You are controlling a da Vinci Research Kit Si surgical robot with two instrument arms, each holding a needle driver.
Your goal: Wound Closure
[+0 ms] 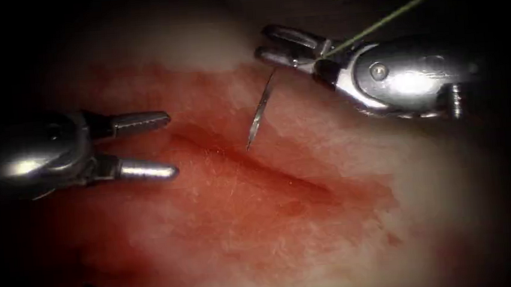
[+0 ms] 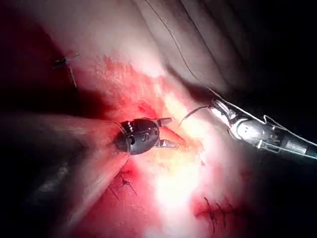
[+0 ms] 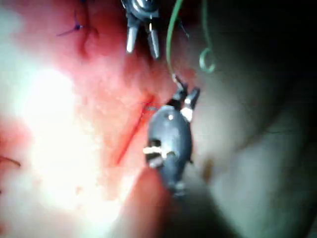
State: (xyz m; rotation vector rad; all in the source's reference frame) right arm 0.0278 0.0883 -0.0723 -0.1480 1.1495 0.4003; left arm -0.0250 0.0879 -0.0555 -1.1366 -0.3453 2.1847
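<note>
Pork tissue (image 1: 333, 228) lies under my scope with one cut (image 1: 269, 169), gaping and unstitched along the length I can see, so I judge the closure barely begun here. My two tools flank it: the left tool (image 1: 147, 146) sits left of the cut, jaws spread, holding nothing; the right tool (image 1: 288, 46) grips the one needle (image 1: 260, 110) near its thread end, tip hanging just above the cut, apparently not in tissue. One green thread (image 1: 385, 19) trails away.
</note>
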